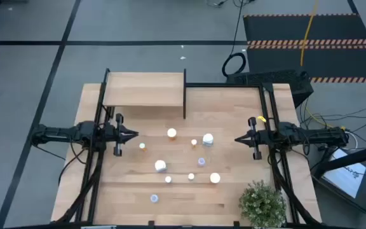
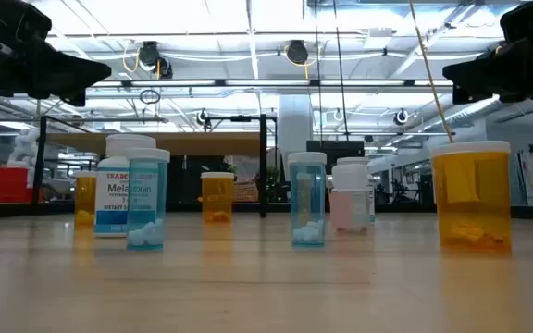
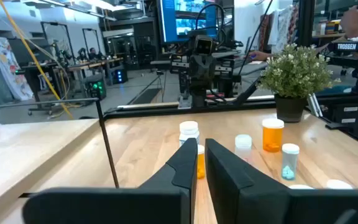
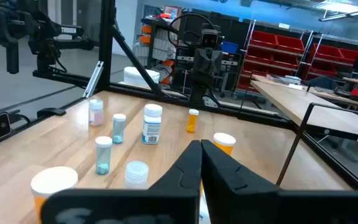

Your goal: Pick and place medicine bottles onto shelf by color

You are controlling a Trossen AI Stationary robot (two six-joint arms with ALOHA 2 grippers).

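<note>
Nothing placed: the shelf [image 1: 143, 89] is bare. All bottles [image 1: 171, 133] stand between the left gripper [image 1: 132, 134] and right gripper [image 1: 239, 139], both pressed together, empty.

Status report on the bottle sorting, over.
Left gripper and right gripper shut, empty, hovering either side. Bottles all loose on the table; shelf bare. Nothing blocking; plant off in a corner.
</note>
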